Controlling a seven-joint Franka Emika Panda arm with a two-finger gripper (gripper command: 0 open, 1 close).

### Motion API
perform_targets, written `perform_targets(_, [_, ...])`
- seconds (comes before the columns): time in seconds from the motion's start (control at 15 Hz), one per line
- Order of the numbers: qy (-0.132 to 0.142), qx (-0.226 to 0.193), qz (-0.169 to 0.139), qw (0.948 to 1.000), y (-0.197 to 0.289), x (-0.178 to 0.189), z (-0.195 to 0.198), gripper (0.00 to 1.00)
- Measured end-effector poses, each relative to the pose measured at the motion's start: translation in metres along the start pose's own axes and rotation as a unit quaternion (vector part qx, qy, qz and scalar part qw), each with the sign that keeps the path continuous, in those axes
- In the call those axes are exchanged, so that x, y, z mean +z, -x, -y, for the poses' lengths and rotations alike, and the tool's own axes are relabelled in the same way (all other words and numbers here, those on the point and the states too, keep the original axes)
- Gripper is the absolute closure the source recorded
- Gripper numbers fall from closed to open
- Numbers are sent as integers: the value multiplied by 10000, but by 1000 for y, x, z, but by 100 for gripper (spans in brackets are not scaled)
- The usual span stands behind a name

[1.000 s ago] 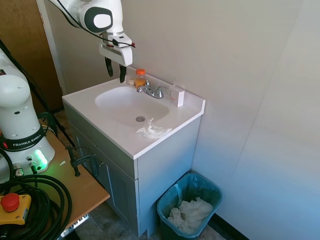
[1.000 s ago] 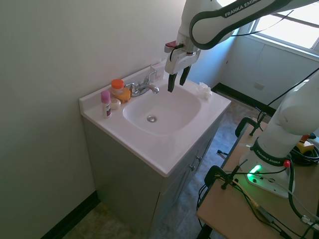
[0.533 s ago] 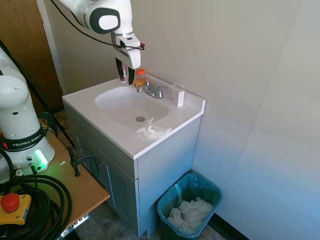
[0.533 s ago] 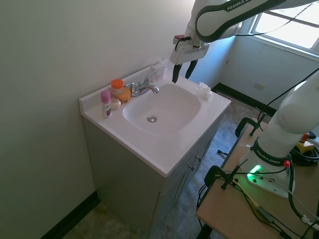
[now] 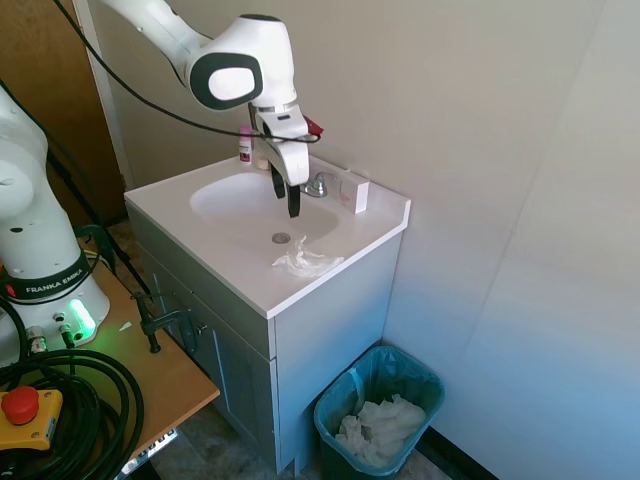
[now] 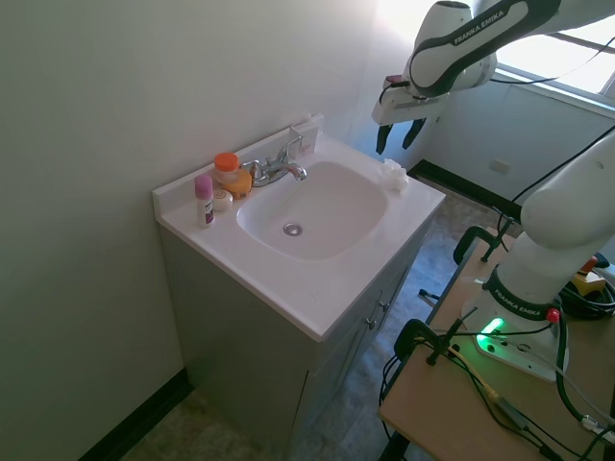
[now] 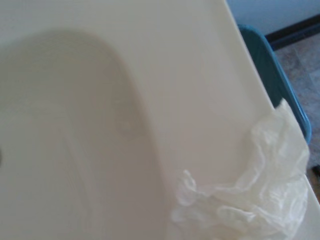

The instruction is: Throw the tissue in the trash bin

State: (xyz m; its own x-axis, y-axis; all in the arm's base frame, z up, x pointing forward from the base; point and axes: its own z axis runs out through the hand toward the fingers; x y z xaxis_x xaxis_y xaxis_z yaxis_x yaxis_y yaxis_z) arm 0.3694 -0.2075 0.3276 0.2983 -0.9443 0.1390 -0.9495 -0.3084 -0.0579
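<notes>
gripper (image 6: 397,140) | fingers (image 6: 381,145) wide apart, holding nothing, above tabletop (image 5: 240,285) | tissue (image 5: 303,262) on tabletop edge, at 5 o'clock of basin (image 5: 250,205)

Open air is lying above the tissue (image 5: 304,262) at the front rim of the surface (image 5: 250,285). The faucet (image 5: 316,184) and small white box (image 5: 354,192) are crowding the back edge. The trash bin (image 5: 378,415) is gaping open below.

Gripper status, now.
Gripper: open, holding nothing, up in the air above the counter; the tissue lies on the counter by the sink.
</notes>
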Motion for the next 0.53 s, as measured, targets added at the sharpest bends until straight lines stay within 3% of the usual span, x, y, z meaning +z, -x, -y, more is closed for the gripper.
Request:
perform_targets(0.4, [320, 283, 150, 9990, -12, 66, -15, 0])
perform_targets(0.47, [369, 309, 181, 9987, -14, 74, -15, 100])
perform_targets(0.53, [398, 345, 202, 9984, -18, 79, -14, 100])
